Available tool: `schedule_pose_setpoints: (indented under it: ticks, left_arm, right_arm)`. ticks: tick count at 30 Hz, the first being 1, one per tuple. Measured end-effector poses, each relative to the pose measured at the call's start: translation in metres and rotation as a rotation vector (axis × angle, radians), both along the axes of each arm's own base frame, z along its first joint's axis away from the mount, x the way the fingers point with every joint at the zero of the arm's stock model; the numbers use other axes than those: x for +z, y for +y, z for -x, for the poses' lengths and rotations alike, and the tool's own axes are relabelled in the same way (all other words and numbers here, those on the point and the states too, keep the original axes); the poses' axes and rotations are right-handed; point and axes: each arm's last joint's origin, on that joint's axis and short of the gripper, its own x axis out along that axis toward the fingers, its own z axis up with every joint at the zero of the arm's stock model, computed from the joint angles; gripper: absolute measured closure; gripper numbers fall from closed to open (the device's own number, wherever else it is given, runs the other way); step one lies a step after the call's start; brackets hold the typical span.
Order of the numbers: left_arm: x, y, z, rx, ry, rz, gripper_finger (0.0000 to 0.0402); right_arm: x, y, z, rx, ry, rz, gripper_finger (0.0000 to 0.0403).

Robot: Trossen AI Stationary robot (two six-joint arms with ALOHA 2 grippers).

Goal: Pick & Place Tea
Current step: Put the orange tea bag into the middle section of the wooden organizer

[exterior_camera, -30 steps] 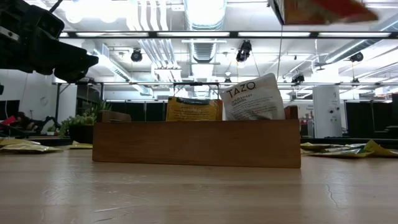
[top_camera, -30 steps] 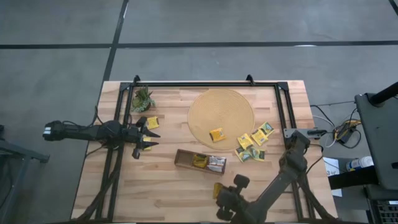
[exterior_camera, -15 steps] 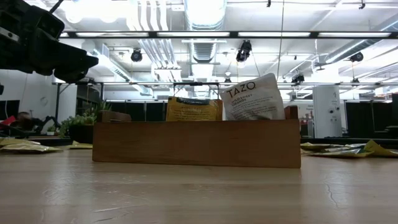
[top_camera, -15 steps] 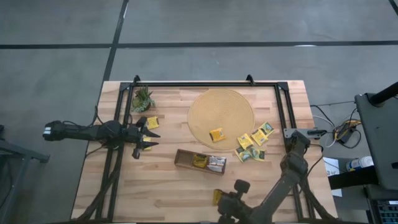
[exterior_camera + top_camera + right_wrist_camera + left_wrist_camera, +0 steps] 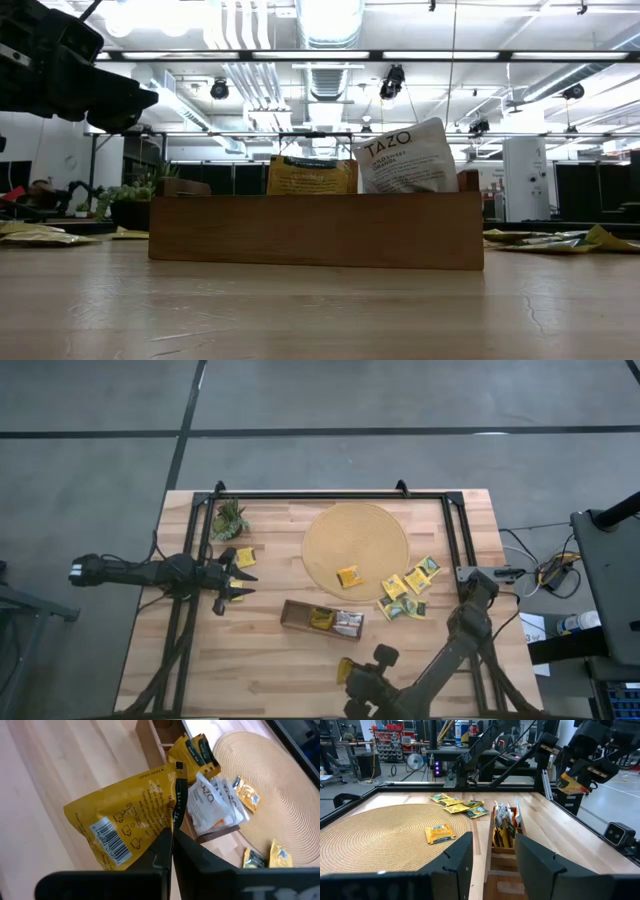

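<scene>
Near the worktop's front edge: right end effector (image 5: pixel 172 837) pinching a yellow sachet (image 5: pixel 132 822), hanging just in front of the tray (image 5: pixel 322 618). Tray's long axis along the front edge, several sachets upright inside, so likely a short carry back to its free slot. Farther back: more sachets (image 5: pixel 405 592) at the mat's (image 5: pixel 356 546) right rim. Left end effector (image 5: pixel 232 574) spread, idle by the left edge, farther from the tray.
</scene>
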Motion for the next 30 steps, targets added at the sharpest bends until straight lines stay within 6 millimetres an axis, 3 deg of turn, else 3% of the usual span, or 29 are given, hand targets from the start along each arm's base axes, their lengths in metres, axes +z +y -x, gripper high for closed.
schedule_pose_setpoints:
  ticks: [15, 23, 30]
  left_arm:
    - [0.0, 0.0, 0.0, 0.0, 0.0, 0.0, 0.0262]
    - [0.0, 0.0, 0.0, 0.0, 0.001, 0.0, 0.0262]
    - [-0.001, 0.0, 0.0, 0.0, 0.011, -0.001, 0.0262]
  right_arm:
    - [-0.008, -0.012, -0.014, -0.176, -0.07, -0.089, 0.0394]
    - [-0.042, -0.031, -0.052, -0.252, 0.019, -0.105, 0.0394]
    - [-0.041, -0.043, -0.061, -0.313, -0.045, -0.086, 0.0394]
